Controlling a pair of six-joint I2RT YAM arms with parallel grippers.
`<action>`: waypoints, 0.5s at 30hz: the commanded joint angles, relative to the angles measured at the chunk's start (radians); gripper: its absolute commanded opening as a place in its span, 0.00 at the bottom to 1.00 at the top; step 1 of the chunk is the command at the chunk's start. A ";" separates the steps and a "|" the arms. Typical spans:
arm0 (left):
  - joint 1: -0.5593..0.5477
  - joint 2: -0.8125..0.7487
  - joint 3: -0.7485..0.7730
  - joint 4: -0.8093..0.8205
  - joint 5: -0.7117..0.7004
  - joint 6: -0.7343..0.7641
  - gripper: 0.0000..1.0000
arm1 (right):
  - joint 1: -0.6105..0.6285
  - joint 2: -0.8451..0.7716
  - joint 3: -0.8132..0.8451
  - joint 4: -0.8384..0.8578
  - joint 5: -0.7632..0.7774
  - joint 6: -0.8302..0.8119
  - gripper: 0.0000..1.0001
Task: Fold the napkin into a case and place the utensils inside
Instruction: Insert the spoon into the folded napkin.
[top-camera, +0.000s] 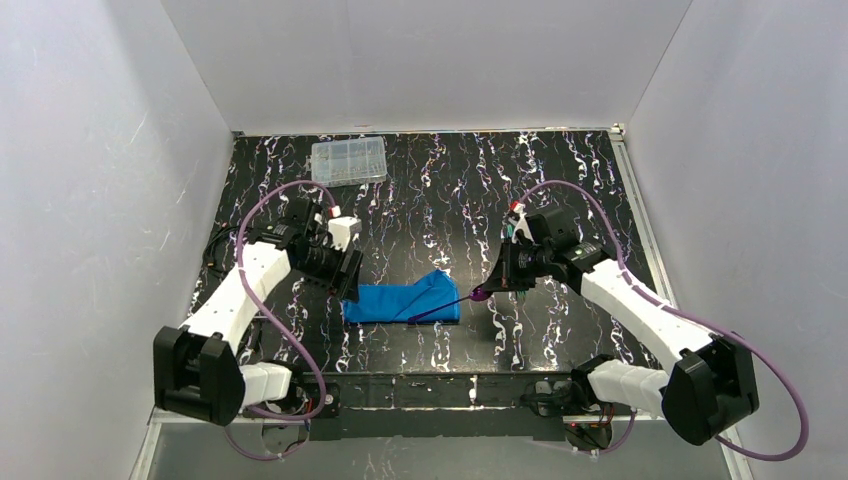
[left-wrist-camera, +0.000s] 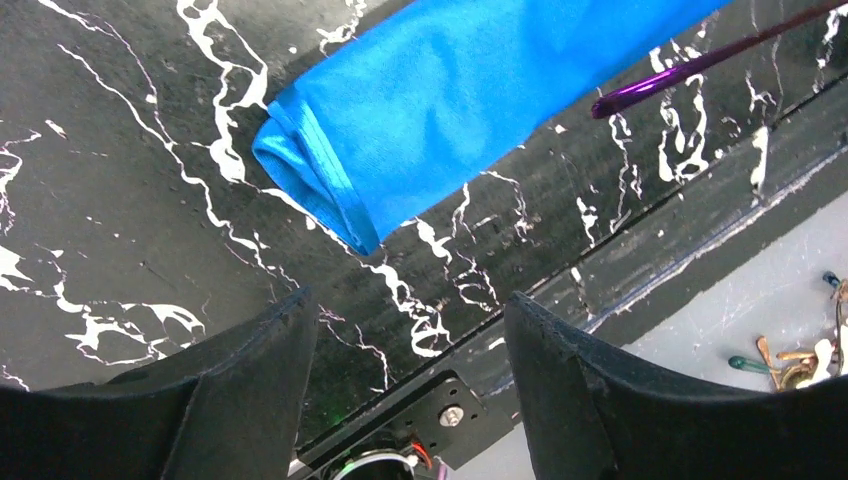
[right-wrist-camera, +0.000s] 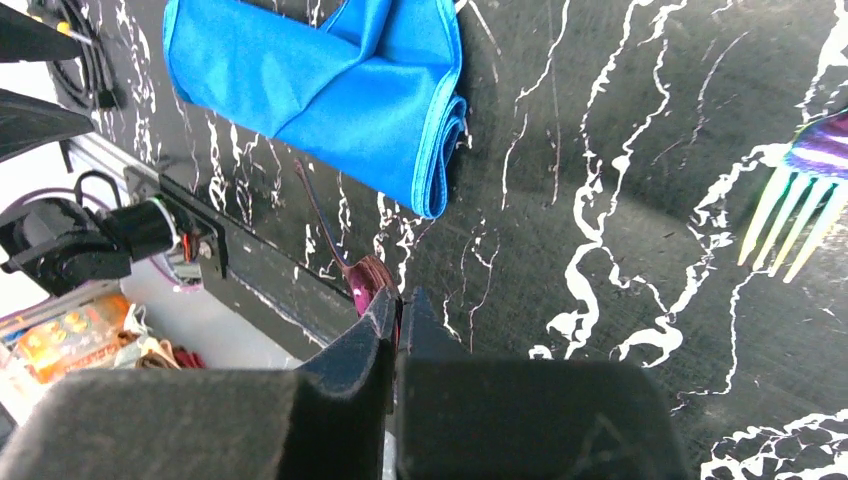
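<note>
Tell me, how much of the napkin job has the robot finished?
Done: the blue case is folded. In hand: the right gripper is shut on a purple utensil, whose tip is beside the case, not inside. The left gripper hangs open near the case's end. Left: slip that utensil in, then the fork lying off to the side.

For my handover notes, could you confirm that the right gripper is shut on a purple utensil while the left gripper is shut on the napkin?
Not quite: the left wrist view shows the left gripper open and empty, clear of the napkin. The right gripper is indeed shut on the purple utensil.
</note>
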 joint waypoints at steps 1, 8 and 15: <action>0.004 0.048 -0.001 0.111 -0.036 -0.052 0.67 | -0.001 -0.016 -0.003 0.024 0.086 0.045 0.01; 0.003 0.161 0.021 0.131 -0.051 -0.058 0.67 | -0.007 -0.005 -0.058 0.079 0.080 0.072 0.01; 0.003 0.278 0.047 0.144 -0.051 -0.008 0.65 | -0.050 -0.032 -0.131 0.149 0.018 0.115 0.01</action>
